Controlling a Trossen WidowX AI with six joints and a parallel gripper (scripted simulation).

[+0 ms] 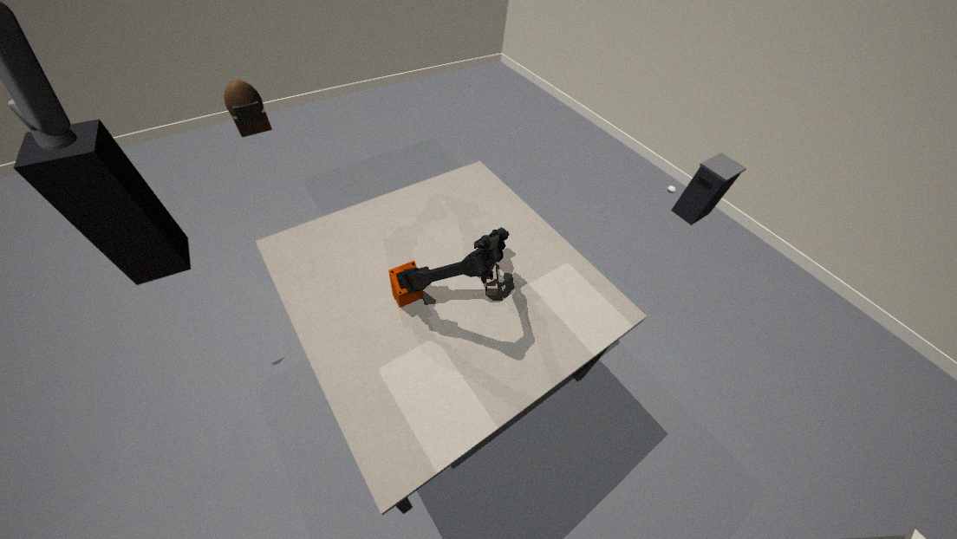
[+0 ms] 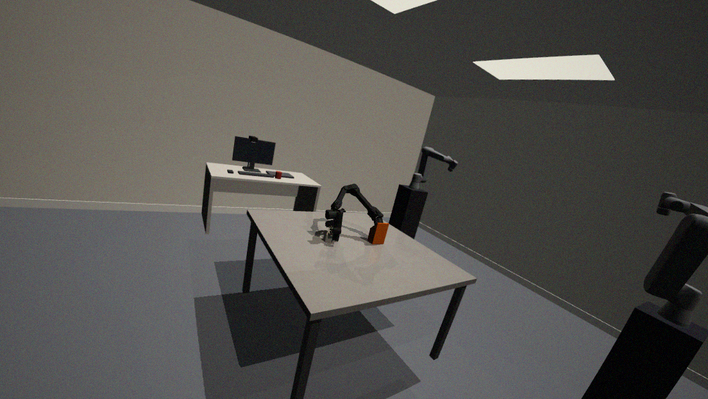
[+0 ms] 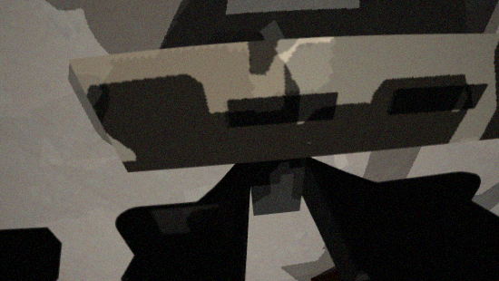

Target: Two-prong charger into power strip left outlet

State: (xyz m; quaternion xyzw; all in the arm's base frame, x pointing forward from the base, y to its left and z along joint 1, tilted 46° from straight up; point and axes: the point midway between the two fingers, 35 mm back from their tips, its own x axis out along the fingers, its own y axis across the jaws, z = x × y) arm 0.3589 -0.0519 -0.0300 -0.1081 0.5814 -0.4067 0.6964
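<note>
Wrist view: hand (image 3: 269, 159) gripping pale charger (image 3: 278, 199).

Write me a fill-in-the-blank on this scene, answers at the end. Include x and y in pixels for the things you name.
1. The gripper (image 1: 498, 284) (image 2: 332, 238) (image 3: 269, 159) is shut on the ____.
2. In the wrist view, the strip (image 1: 491, 290) (image 2: 327, 237) (image 3: 177, 136) shows ____ dark rectangular recesses.
3. The block (image 1: 402, 298) (image 2: 379, 233) under the arm's foot is coloured ____.
4. On the white desk (image 2: 252, 183), the ____ stands behind the keyboard (image 2: 254, 174).

Missing words: charger; two; orange; monitor
</note>
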